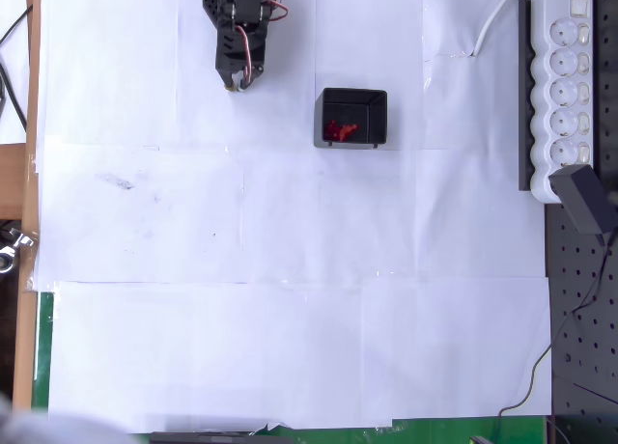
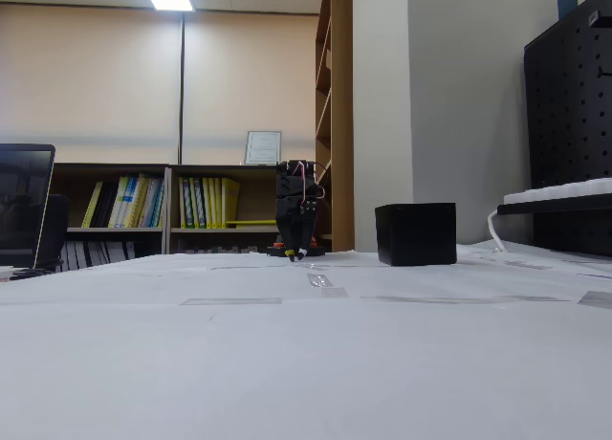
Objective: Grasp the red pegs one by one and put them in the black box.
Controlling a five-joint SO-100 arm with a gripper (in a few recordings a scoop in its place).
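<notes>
The black box [image 1: 353, 117] stands on the white paper at upper centre of the overhead view, and a cluster of red pegs [image 1: 339, 129] lies inside it near its left wall. From the low fixed view the box [image 2: 415, 233] shows as a dark cube right of centre, its inside hidden. My gripper [image 1: 235, 81] hangs folded at the top of the overhead view, left of the box and apart from it. Its fingers look closed with nothing between them. In the fixed view the gripper [image 2: 297, 255] points down at the paper far back.
A white power strip [image 1: 564, 87] on a black rail lies along the right edge, with a black plug [image 1: 587, 199] and cables below it. A black pegboard [image 1: 584, 347] borders the paper at the right. White paper sheets [image 1: 290, 299] cover the table.
</notes>
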